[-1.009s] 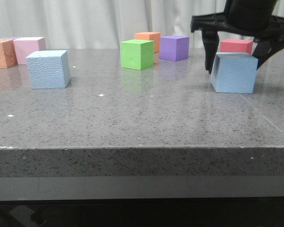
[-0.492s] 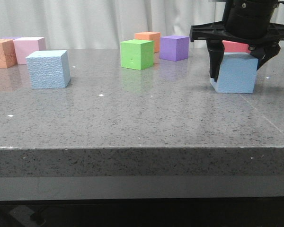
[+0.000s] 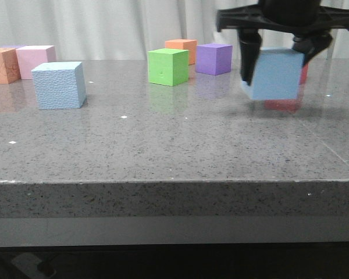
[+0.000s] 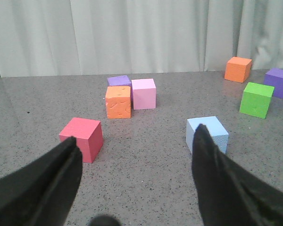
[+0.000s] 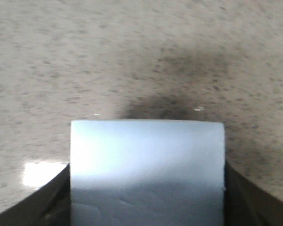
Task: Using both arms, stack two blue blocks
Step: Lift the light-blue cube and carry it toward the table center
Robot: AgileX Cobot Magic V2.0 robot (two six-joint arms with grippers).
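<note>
One pale blue block [image 3: 59, 85] stands on the grey table at the left; it also shows in the left wrist view [image 4: 212, 132], beside my right finger. My right gripper [image 3: 276, 72] is shut on the second blue block [image 3: 279, 75] and holds it a little above the table. In the right wrist view this block [image 5: 147, 155] fills the space between the fingers, with its shadow on the table beneath. My left gripper [image 4: 136, 134] is open and empty, above bare table; it is out of the front view.
A green cube [image 3: 168, 67], a purple cube [image 3: 214, 58] and an orange cube [image 3: 182, 49] stand at the back middle. A pink cube [image 3: 36, 58] and an orange cube [image 3: 3, 65] stand back left. A red cube [image 3: 284, 104] sits behind the held block. Another red cube [image 4: 82, 138] lies near my left finger.
My right gripper has come down around the blue block at the right, closed on it, lifted it off the table and carried it slightly left. The left blue block has not moved.
</note>
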